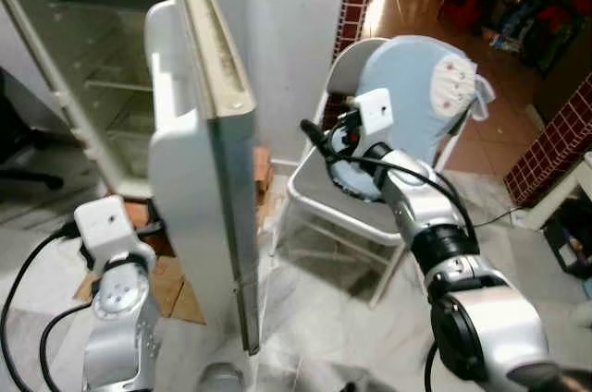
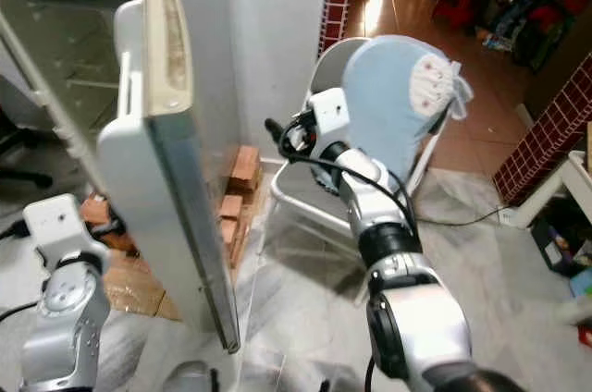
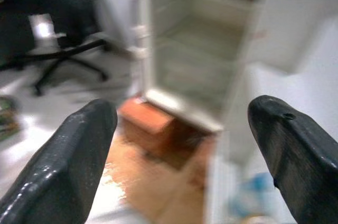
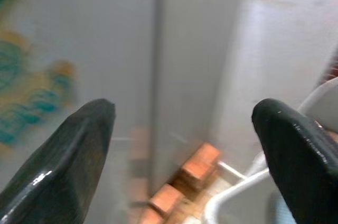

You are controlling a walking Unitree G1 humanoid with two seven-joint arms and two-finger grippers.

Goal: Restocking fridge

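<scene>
Right arm seen nearest lens, right gripper (image 4: 182, 145) raised beside fridge door (image 1: 199, 179), fingers spread, nothing held. Door stands open, long edge vertical, between both arms. Fridge (image 1: 88, 59) lies ahead-left, shelves nearly bare. Left gripper (image 3: 185, 145) held low before fridge base, fingers apart, empty; judged nearer to interior. Bricks (image 2: 242, 170) shown by right eye view, chair (image 1: 370, 198) behind right arm. Blue-and-white item visible low in fridge door.

No text, label, brand or number can be read in these pictures. The fridge door (image 4: 79, 76) carries a blurred coloured print in green, blue and yellow on its outer face, but no letters can be made out there.
</scene>
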